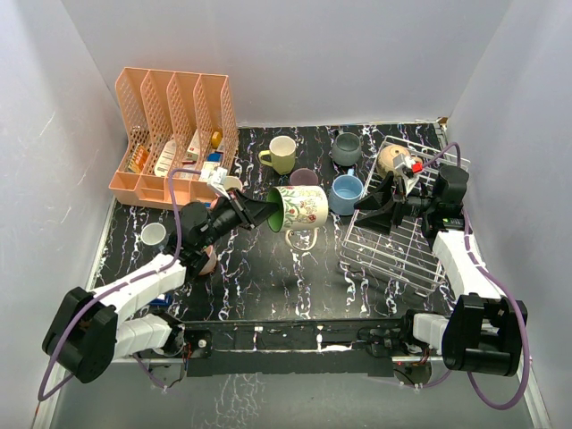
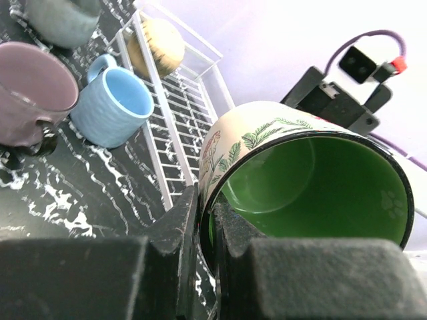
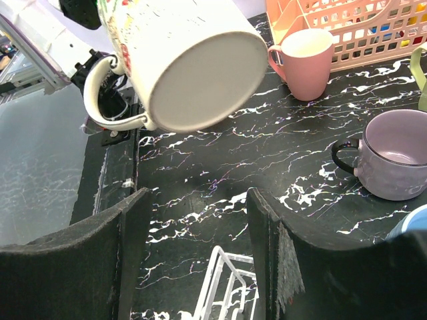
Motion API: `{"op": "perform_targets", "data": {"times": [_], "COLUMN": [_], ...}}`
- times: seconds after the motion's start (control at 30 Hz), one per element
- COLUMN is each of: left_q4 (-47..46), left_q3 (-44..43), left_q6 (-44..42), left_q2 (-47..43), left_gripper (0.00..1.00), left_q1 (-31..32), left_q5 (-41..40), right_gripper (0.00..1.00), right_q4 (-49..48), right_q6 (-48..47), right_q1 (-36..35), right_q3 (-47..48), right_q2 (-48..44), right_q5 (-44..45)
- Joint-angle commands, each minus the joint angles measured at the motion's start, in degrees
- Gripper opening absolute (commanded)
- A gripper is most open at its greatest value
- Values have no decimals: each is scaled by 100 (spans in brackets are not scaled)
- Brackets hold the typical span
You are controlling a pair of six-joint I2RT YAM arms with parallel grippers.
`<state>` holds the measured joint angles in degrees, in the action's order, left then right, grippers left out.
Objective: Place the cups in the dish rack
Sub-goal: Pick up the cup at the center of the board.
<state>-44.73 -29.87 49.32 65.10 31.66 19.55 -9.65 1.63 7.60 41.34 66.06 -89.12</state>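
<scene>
The left gripper [image 1: 261, 213] clamps the rim of the cream mug [image 1: 302, 208], held sideways above mid-worktop [image 1: 268, 286]. The right gripper [image 1: 375, 217] stands open at the dish rack's [image 1: 393, 261] nine o'clock edge. Only a tan mug [image 1: 390, 159] sits inside, at twelve o'clock; the other cups [image 1: 346, 192] remain unloaded.

Under the left arm [image 1: 152, 277], near the worktop's left edge, only a sliver of a pinkish mug [image 1: 207, 262] shows. The cream mug [image 1: 302, 207] half hides the mauve mug [image 1: 304, 175]. The contents of the peach organizer [image 1: 147, 107], at the far left corner, are too small to tell, perhaps packets.
</scene>
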Motion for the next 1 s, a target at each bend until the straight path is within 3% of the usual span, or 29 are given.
{"op": "perform_targets", "data": {"times": [0.0,0.4,0.8,0.9,0.97], "left_q4": [-1785,-2565,-2096,-2171,-2244], "left_q3": [-94,-202,-176,-258,-321], "left_q6": [422,676,889,997,1054], "left_q2": [-222,236,353,484,580], "left_gripper": [0,0,0,0,0], "left_q1": [128,293,401,411,418], "left_q5": [-209,-454,-1778,-1974,-2049], "right_gripper": [61,61,61,62,65], "right_q4": [-186,-158,-92,584,1799], "right_q6": [-24,-13,144,2,-703], "right_q1": [-21,-26,-75,-145,-199], "right_q3": [-30,-19,50,408,881], "right_q2": [11,32,212,441,631], "right_q5": [-290,-269,-85,-77,86]}}
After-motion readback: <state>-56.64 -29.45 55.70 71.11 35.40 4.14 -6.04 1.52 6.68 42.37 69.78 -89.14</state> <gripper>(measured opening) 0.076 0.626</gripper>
